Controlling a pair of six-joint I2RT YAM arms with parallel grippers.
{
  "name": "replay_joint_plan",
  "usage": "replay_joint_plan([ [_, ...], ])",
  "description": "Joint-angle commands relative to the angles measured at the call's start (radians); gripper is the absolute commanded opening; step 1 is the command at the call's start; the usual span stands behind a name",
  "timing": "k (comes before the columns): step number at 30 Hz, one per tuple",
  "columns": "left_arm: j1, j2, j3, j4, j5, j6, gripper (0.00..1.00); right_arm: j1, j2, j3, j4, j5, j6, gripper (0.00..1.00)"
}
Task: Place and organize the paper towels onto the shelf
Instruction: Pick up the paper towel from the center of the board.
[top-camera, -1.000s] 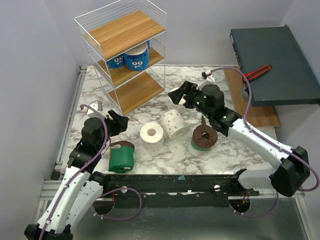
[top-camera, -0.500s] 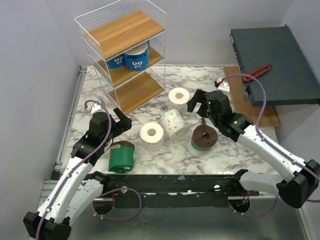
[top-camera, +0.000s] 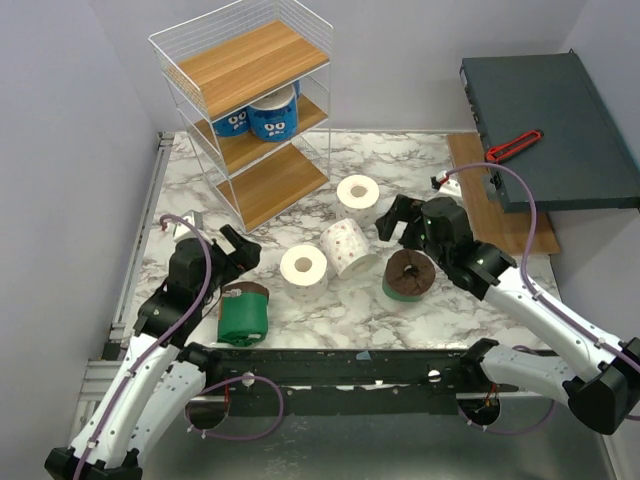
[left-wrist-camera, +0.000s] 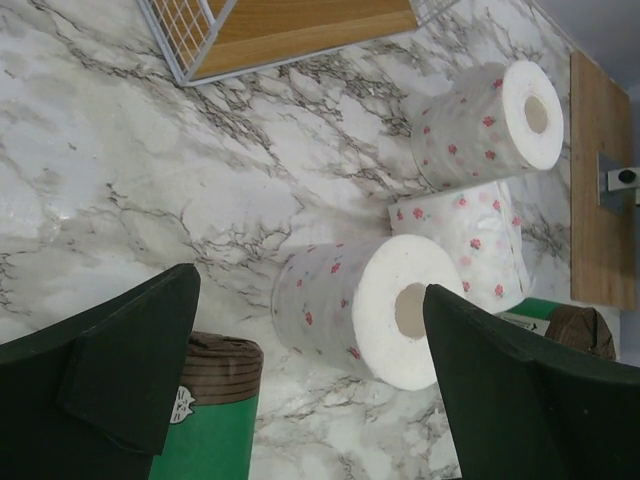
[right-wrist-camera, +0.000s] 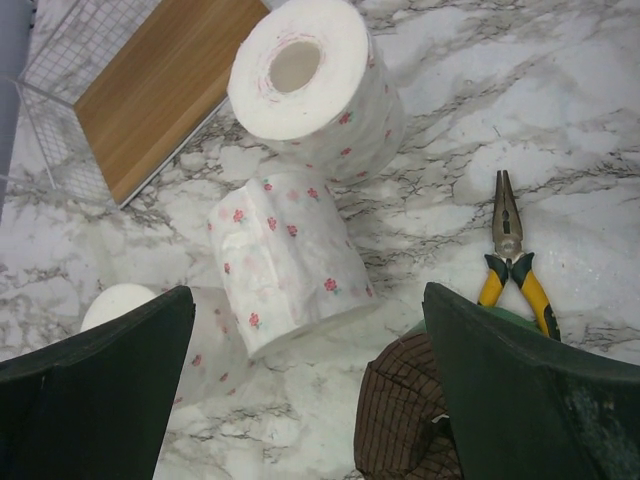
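The white wire shelf (top-camera: 196, 52) with wooden boards stands at the back left; two blue rolls with cartoon eyes (top-camera: 272, 116) sit on its middle board. Three white pink-speckled rolls stand or lie mid-table: one (top-camera: 358, 191) upright near the shelf, one (top-camera: 345, 247) lying, one (top-camera: 304, 266) upright. A green roll (top-camera: 243, 313) lies at the front left, another green roll with a brown end (top-camera: 408, 274) at the right. My left gripper (top-camera: 243, 246) is open and empty above the table, left of the speckled roll (left-wrist-camera: 360, 308). My right gripper (top-camera: 392, 218) is open and empty above the table, right of the lying roll (right-wrist-camera: 285, 257).
Yellow-handled pliers (right-wrist-camera: 510, 262) lie on the marble by the right green roll. A dark grey-green flat box (top-camera: 548, 128) with a red tool (top-camera: 514, 145) on it sits at the back right, over a wooden board (top-camera: 510, 215).
My right gripper has pulled back from the shelf side toward the right, open, leaving a speckled roll upright near the shelf. My left gripper shifted slightly.
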Motion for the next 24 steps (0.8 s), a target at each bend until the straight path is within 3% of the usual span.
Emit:
replay_joint_plan([
  [1,0.002,0.010,-0.021,0.068,0.138,0.057,0.96,-0.001,-0.043,-0.023,0.005,-0.074,-0.024,1.00],
  [8,-0.001,0.029,-0.021,0.091,0.298,0.142,0.91,-0.001,-0.087,-0.082,0.008,-0.126,-0.011,0.98],
  [15,-0.051,0.009,-0.039,0.098,0.308,0.160,0.89,-0.001,-0.096,-0.089,-0.037,-0.117,0.033,0.94],
  [19,-0.077,0.019,-0.039,0.085,0.272,0.154,0.88,0.000,-0.067,-0.012,-0.151,-0.056,0.032,0.86],
  [24,-0.081,0.023,-0.058,0.106,0.273,0.141,0.88,0.005,-0.010,0.092,-0.322,0.001,0.012,0.83],
])
